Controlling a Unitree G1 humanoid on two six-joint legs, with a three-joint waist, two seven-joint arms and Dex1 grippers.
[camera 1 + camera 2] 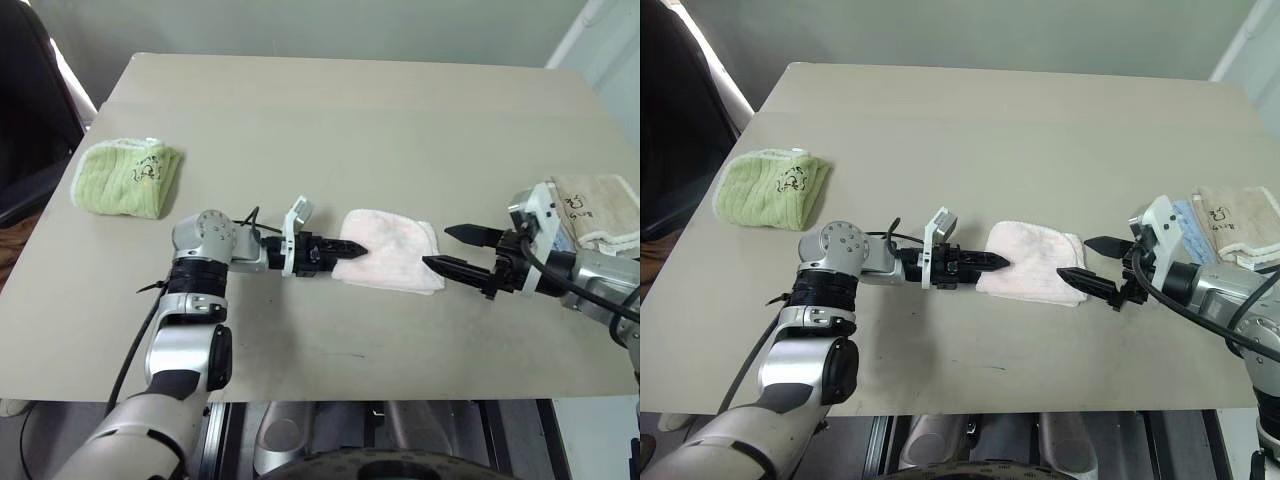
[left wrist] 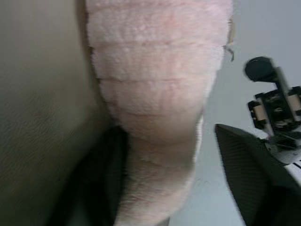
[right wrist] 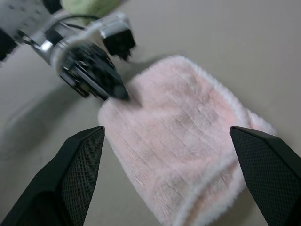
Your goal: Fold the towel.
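Observation:
The pale pink towel (image 1: 395, 250) lies folded into a small rectangle in the middle of the table (image 1: 330, 110). My left gripper (image 1: 352, 250) points level at its left edge. In the left wrist view that edge sits between the two black fingers: one finger (image 2: 106, 179) lies against the cloth, and the other (image 2: 254, 179) stands a narrow gap off it. My right gripper (image 1: 436, 247) hangs just off the towel's right edge, facing the left one, with its jaws wide open and nothing between them. The right wrist view looks over the towel (image 3: 188, 136) to the left gripper's tips (image 3: 117, 90).
A folded green towel (image 1: 128, 177) lies at the table's left side. A stack of cream and blue towels (image 1: 600, 210) sits at the right edge, behind my right arm. A dark chair (image 1: 30, 120) stands beyond the left edge.

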